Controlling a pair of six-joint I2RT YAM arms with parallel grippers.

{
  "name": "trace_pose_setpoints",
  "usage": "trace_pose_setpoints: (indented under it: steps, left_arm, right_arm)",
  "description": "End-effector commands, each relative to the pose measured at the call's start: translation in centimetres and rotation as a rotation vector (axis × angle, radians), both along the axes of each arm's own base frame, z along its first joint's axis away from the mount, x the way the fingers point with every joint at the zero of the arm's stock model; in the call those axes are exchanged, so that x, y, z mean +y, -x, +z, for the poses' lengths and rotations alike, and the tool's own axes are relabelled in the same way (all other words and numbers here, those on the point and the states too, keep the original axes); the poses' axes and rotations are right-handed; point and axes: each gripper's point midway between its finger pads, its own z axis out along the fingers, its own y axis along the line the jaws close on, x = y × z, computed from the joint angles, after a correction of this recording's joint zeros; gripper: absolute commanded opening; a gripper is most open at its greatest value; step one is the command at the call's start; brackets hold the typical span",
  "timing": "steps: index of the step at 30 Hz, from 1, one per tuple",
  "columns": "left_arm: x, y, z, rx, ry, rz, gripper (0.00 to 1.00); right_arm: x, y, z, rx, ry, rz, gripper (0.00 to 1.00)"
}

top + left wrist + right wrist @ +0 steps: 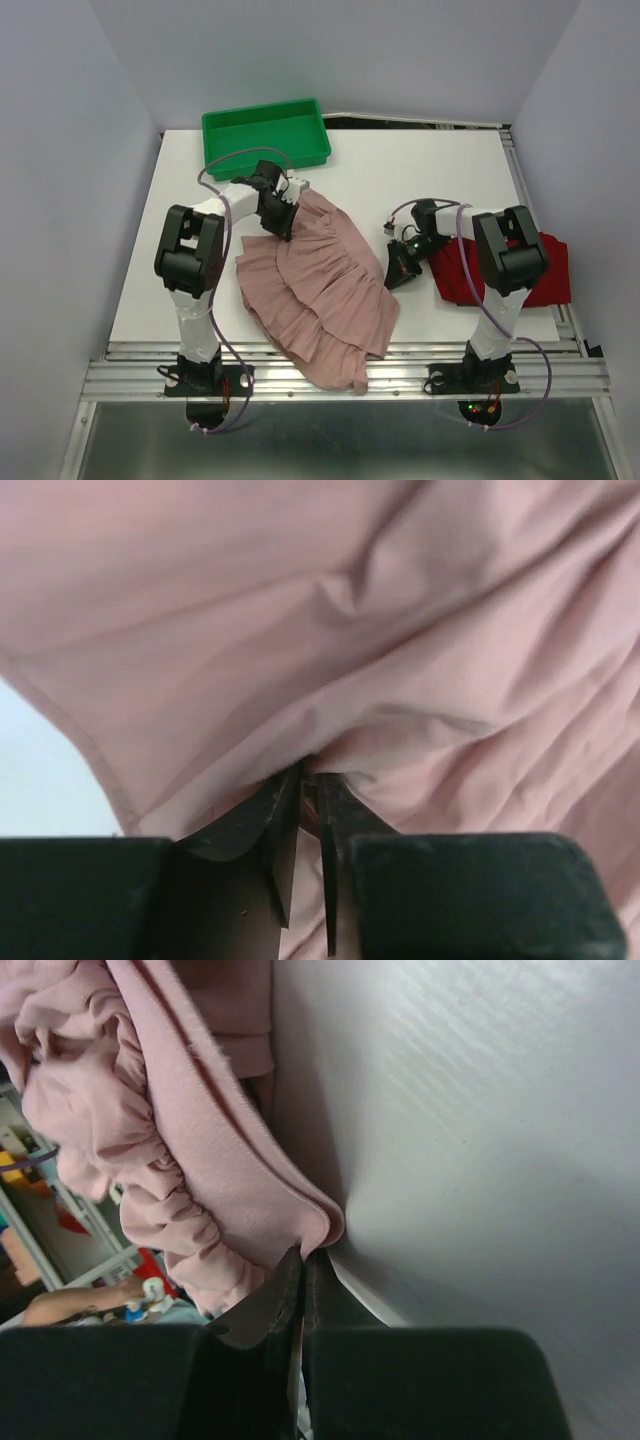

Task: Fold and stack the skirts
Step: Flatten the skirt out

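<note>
The dusty pink ruffled skirt (320, 290) lies spread in the middle of the white table, its lower hem hanging over the front edge. My left gripper (279, 222) is at its upper left corner; in the left wrist view the jaws (310, 776) are shut on a fold of the pink cloth (350, 630). My right gripper (396, 270) is at the skirt's right edge; in the right wrist view it (304, 1256) is shut on a corner of the pink hem (200, 1160). The dark red skirt (545, 270) lies bunched at the right, under the right arm.
A green plastic tray (265, 135) stands at the back of the table, just behind the left arm. White table surface (430, 175) shows between the tray and the right arm. A metal rail (340, 375) runs along the near edge.
</note>
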Motion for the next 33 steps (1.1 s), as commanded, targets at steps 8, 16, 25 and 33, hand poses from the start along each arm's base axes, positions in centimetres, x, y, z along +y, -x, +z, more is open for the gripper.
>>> trace_pose_setpoints:
  steps: [8,16,25,33]
  left_arm:
    - [-6.3,-10.0,1.0,-0.192,0.043,-0.086,0.19]
    - [-8.8,-14.4,10.4,-0.434,0.148,-0.122,0.5]
    - [-2.8,-5.4,16.4,-0.581,0.014,-0.225,0.66]
    - [0.0,6.7,11.9,-0.538,-0.111,-0.391,0.73]
  right_arm:
    - [2.6,-0.3,4.2,-0.025,-0.223,-0.072,0.16]
    - [3.2,-2.9,7.5,-0.158,-0.243,-0.098,0.39]
    - [-1.4,-6.8,9.4,-0.585,0.029,0.051,0.59]
    - [-1.0,-8.9,10.5,-0.799,0.099,0.181,0.66]
